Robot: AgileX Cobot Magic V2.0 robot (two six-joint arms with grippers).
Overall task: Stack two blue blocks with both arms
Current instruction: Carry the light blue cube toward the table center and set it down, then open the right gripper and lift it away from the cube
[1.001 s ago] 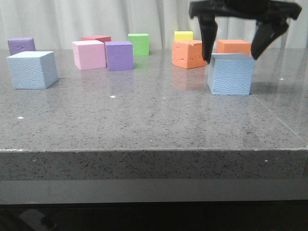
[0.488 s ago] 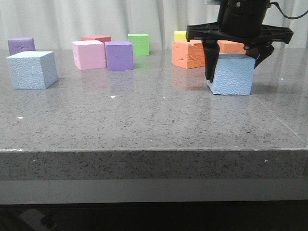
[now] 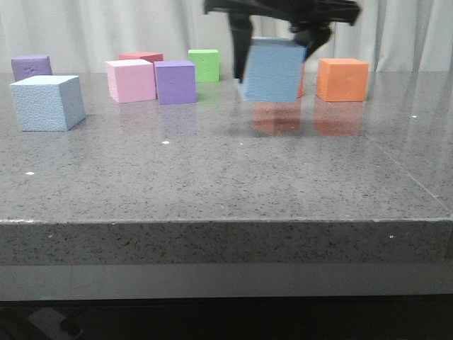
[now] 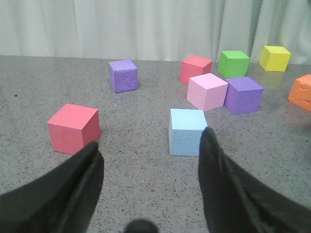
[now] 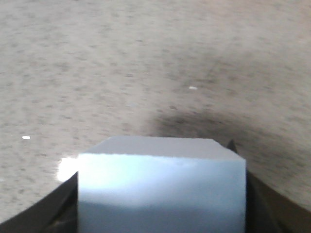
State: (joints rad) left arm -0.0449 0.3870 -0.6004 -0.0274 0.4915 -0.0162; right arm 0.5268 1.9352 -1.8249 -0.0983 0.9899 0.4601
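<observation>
While airborne, blue block [image 3: 272, 69] in right gripper [image 3: 279, 42] | second blue block [image 3: 47, 103] on table [image 3: 226, 170]

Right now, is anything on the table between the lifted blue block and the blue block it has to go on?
Nothing visible. The right gripper holds one blue block above the table; the bare stretch toward the other blue block passes in front of the pink cube and purple cube.

You see a polished, speckled stone-like table [image 3: 212, 177] mirroring the cubes; the blue blocks [image 3: 47, 103] look like matt, pebbled foam, the gripper fingers [image 4: 228, 189] matt black.
</observation>
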